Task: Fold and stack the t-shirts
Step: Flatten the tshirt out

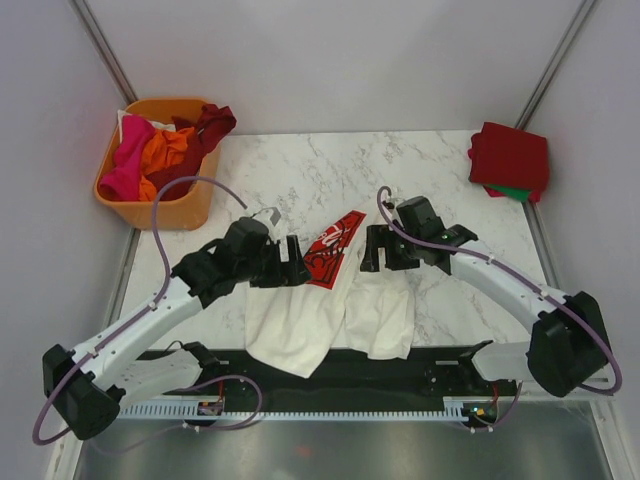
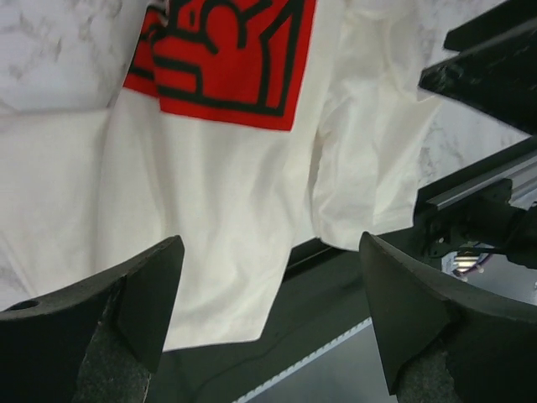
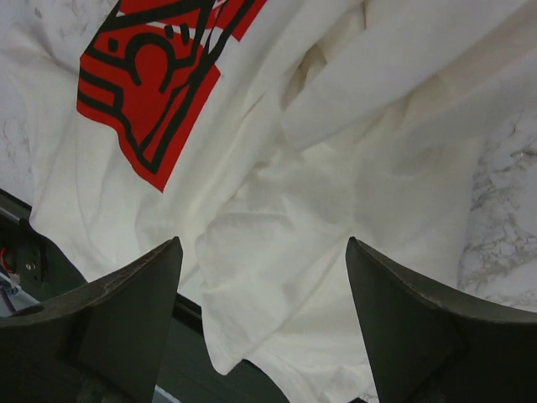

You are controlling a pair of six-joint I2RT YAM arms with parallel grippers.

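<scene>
Top external view shows the cream-white t-shirt (image 1: 325, 315) lying rumpled beneath and between the two grippers, its red print (image 1: 336, 245) in the gap between them and its lower part draped over the near edge of the table (image 1: 300, 170). The left gripper (image 1: 292, 262) and the right gripper (image 1: 386, 250) hover over it with jaws spread wide. The wrist views show cloth below the fingers, none between them. The step in hand looks like flattening this tee before any fold. To do it well, each gripper should come down on a single outer edge straight below its jaws. It should avoid the bunched ridge under the right jaws, which may be a sleeve or a doubled side; these folds make it hard to tell. Pinch shallow, lift little, draw the two holds apart evenly, then pull away from the edge so the whole shirt rests on marble. The folded stack (image 1: 510, 160) sits far beyond the right jaws; the basket (image 1: 150, 212) of loose tees (image 1: 160, 148) lies beyond the left jaws.
</scene>
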